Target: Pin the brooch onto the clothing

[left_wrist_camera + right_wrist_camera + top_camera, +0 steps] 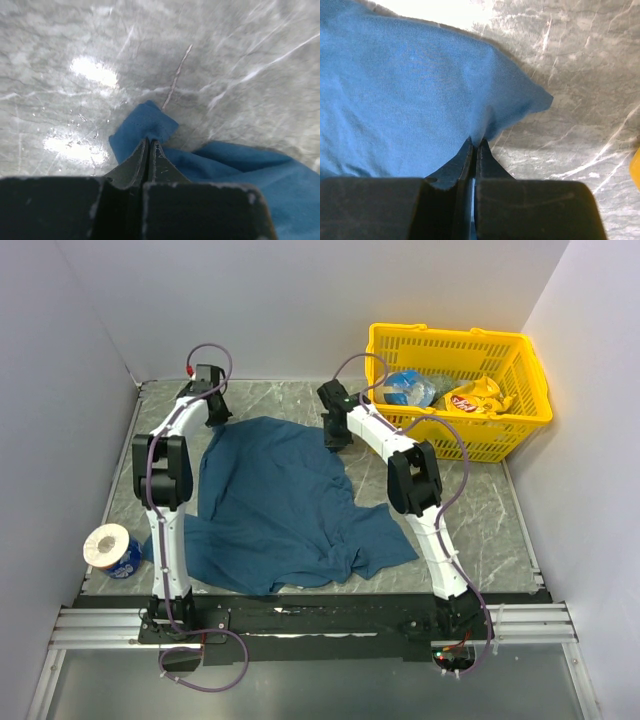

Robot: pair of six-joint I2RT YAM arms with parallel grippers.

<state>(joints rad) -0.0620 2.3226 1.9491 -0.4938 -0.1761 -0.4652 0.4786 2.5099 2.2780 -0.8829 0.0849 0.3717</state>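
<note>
The clothing (285,505), a teal-blue T-shirt, lies crumpled across the middle of the grey marble table. My left gripper (213,412) is at its far left corner and is shut on a fold of the cloth (145,125), which bunches up at the fingertips (149,141). At the far right edge of the shirt, my right gripper (335,435) is shut on the fabric (420,100), pinching a small ridge at its tips (474,142). The brooch is not in view in any frame.
A yellow basket (455,430) with snack packets stands at the back right, close behind the right arm. A roll of paper (110,548) in a blue wrapper sits near the left edge. White walls enclose the table at back and sides.
</note>
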